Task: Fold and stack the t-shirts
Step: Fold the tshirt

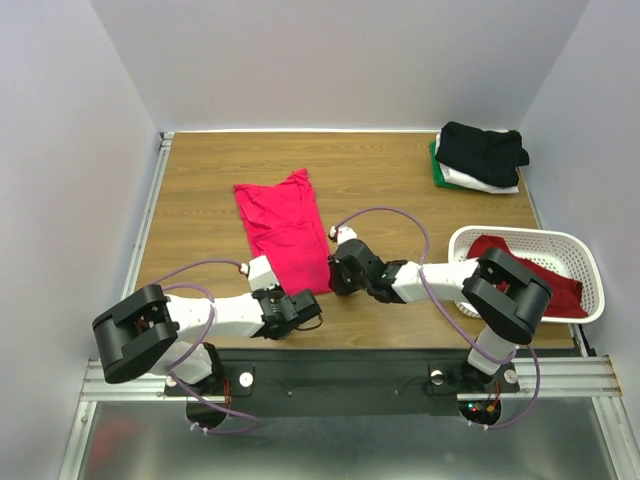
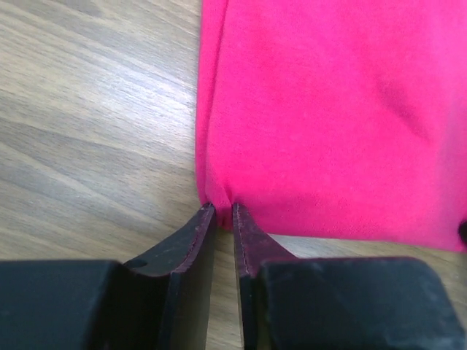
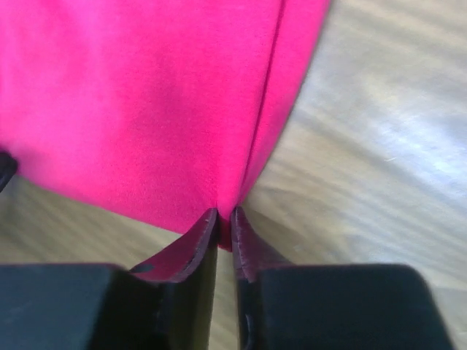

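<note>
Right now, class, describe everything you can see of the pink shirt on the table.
The pink shirt is soft, plain, bright pink-red cloth, folded into a long narrow strip and lying flat on the wooden table. It widens towards its far end. The left gripper and right gripper each pinch a near corner.

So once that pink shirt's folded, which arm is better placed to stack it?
Probably the right: the folded pile sits in the far right corner, on that arm's side. Now the left gripper and right gripper each pinch a near corner of the pink shirt.
</note>
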